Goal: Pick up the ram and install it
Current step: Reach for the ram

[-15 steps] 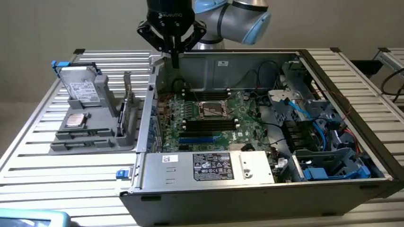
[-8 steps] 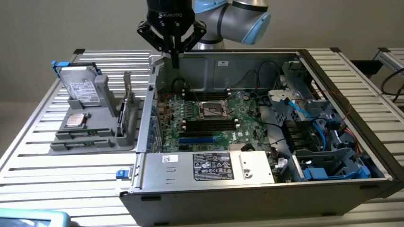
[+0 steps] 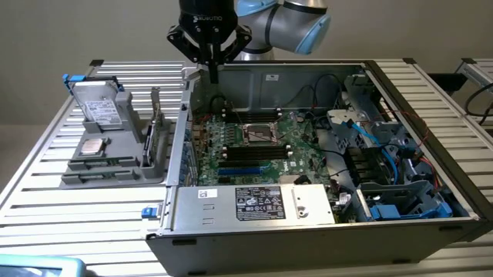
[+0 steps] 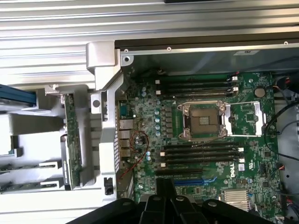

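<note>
The ram [image 3: 157, 112] is a narrow green stick standing on edge in a grey holder [image 3: 115, 170] on the slatted table, at the exterior view's left of the open computer case. In the wrist view the ram [image 4: 73, 140] shows at the lower left, in the holder's slots. My gripper [image 3: 213, 76] hangs above the case's back left corner, fingers pressed together and holding nothing, well apart from the ram. Its black fingers [image 4: 156, 205] show in the wrist view. Black memory slots [image 3: 254, 152] lie beside the CPU socket [image 3: 260, 133] on the motherboard.
A silver drive with a white label [image 3: 100, 107] and a small square chip [image 3: 92, 146] share the grey holder. The case wall [image 3: 185, 133] stands between holder and motherboard. A power supply [image 3: 258, 202] fills the case front; cables and drive cages [image 3: 385, 156] crowd its right.
</note>
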Controlling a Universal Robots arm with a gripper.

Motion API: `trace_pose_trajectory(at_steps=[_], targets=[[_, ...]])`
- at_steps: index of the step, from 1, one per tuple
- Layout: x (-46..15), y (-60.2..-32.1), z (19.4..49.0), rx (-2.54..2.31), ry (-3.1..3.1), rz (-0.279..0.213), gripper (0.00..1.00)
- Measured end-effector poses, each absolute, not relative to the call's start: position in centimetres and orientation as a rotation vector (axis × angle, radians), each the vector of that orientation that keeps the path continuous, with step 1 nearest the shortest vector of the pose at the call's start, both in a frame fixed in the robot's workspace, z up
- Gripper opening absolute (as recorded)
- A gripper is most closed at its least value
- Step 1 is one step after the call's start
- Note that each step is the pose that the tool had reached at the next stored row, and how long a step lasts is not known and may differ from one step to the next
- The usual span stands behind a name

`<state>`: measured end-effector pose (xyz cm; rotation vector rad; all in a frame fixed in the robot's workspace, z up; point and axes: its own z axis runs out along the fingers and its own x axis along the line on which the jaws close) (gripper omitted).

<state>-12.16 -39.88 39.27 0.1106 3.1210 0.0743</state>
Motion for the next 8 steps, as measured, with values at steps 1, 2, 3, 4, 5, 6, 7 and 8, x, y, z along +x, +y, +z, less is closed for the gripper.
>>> trace_pose_trajectory(at_steps=[1,2,3,4,5,6,7,8], targets=[[-12.2,-39.9,39.3,0.111,3.123,0.074,0.11],[-12.3,-39.9,39.3,0.111,3.125,0.074,0.11],[-12.5,-39.9,39.3,0.111,3.128,0.074,0.11],[-12.7,-39.9,39.3,0.111,3.131,0.074,0.11],[-13.0,-39.9,39.3,0.111,3.133,0.074,0.11],[-13.3,-39.9,39.3,0.112,3.135,0.074,0.11],[-13.6,-39.9,39.3,0.112,3.137,0.073,0.11],[-14.0,-39.9,39.3,0.112,3.139,0.073,0.11]])
